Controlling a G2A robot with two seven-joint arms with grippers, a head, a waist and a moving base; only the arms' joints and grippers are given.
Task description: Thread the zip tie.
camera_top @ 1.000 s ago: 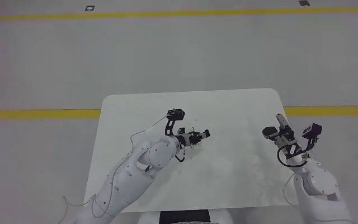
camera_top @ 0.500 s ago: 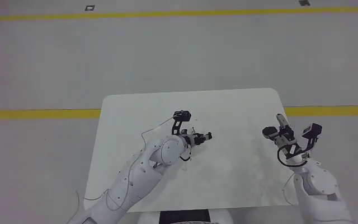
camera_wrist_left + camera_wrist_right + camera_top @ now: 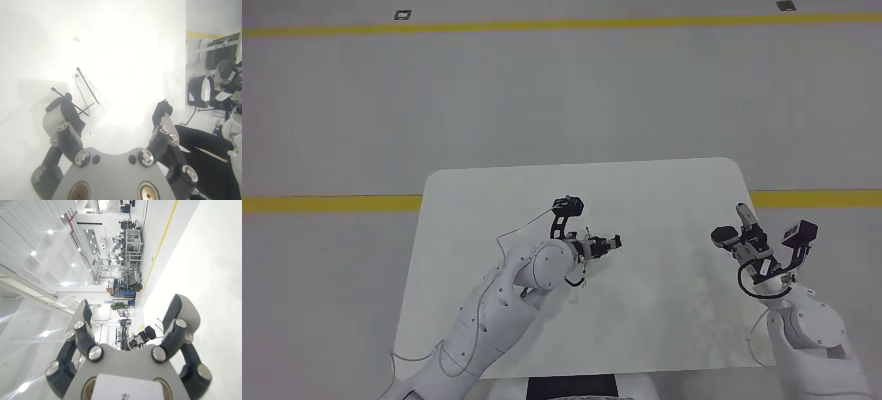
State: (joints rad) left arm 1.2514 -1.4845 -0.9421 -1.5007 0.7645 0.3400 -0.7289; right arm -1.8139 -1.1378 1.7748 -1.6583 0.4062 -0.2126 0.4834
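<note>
Four, counting the black ties (image 3: pixel 87 84) from the left wrist: lying loose on the white table (image 3: pixel 662 190), crossing one another over a seemingly clear sheet (image 3: pixel 100 96). Sitting just ahead of the left gripper (image 3: pixel 113 103), near the table's middle. Getting partly covered by one dark finger (image 3: pixel 69 113), hiding a stretch of the nearest tie and standing between camera and pile. Sharing the tabletop with a small dark speck (image 3: pixel 75 39), farther off and well apart. Running past the table on the floor, a yellow line (image 3: pixel 332 204).

Looking thin and flat, each ending in a small square head; stretching straight in one case, bending in a shallow curve in another. Not yet threading through any head, as far as visible.

Holding the left jaws wide apart, gripping nothing, hovering low over the table. Sitting at the table's right edge, well apart from the ties, the right gripper (image 3: pixel 734 226): pointing away across the floor, spreading its jaws too, carrying nothing.
</note>
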